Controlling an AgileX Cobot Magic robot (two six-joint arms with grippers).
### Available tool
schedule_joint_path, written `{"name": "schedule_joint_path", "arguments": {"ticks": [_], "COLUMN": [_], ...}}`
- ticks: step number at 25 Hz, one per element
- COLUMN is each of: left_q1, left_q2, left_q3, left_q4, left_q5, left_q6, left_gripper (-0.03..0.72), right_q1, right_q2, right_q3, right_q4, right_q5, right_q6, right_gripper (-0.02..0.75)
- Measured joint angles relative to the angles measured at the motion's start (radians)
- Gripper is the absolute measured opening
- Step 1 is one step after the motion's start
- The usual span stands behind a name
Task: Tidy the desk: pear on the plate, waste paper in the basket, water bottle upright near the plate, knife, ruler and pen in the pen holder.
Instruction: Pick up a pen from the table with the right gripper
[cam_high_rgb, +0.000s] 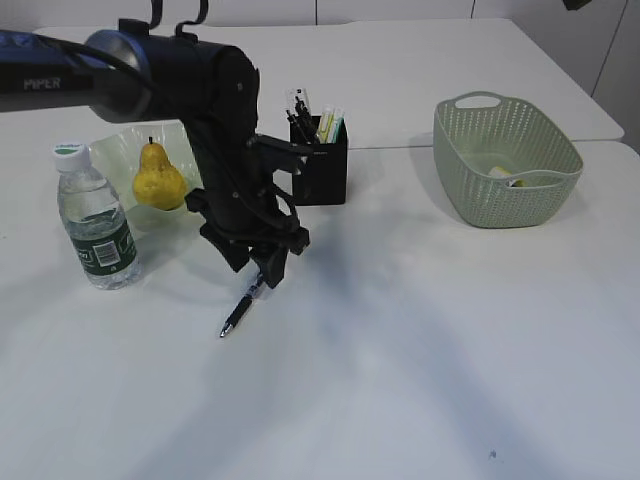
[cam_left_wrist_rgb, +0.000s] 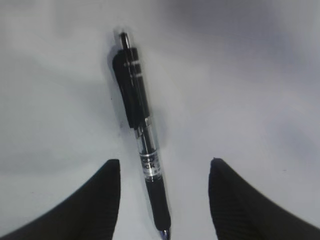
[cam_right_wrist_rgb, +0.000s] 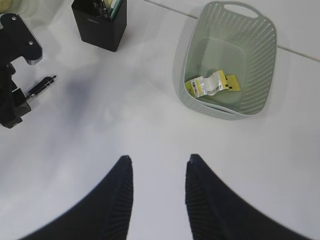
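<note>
A black pen lies flat on the white desk. My left gripper hangs open just above it, one finger on each side of the pen's grip end, not touching. My right gripper is open and empty over bare desk. The yellow pear sits on the pale green plate. Next to the plate the water bottle stands upright. The black pen holder holds several items; knife and ruler cannot be told apart there. Waste paper lies in the basket.
The left arm reaches down in front of the plate and the pen holder. The pen and the left gripper's body show at the left edge of the right wrist view. A seam crosses the desk behind the holder.
</note>
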Motion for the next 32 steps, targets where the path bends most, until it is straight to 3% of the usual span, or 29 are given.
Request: {"name": "schedule_joint_path", "arguments": {"ticks": [25,32], "left_q1": [0.0,0.0], "left_q2": [0.081,0.081], "left_q3": [-0.009,-0.009], "left_q4": [-0.003,-0.006], "left_q5": [-0.007,-0.011], "left_q6": [0.0,0.001], "left_gripper": [0.393,0.305], "right_q1": [0.0,0.0], "right_q2": [0.0,0.0], "right_q3": [0.0,0.0], "right_q4": [0.0,0.0], "right_q5": [0.0,0.0], "right_q6": [0.0,0.0], "right_gripper": [0.297,0.297]}}
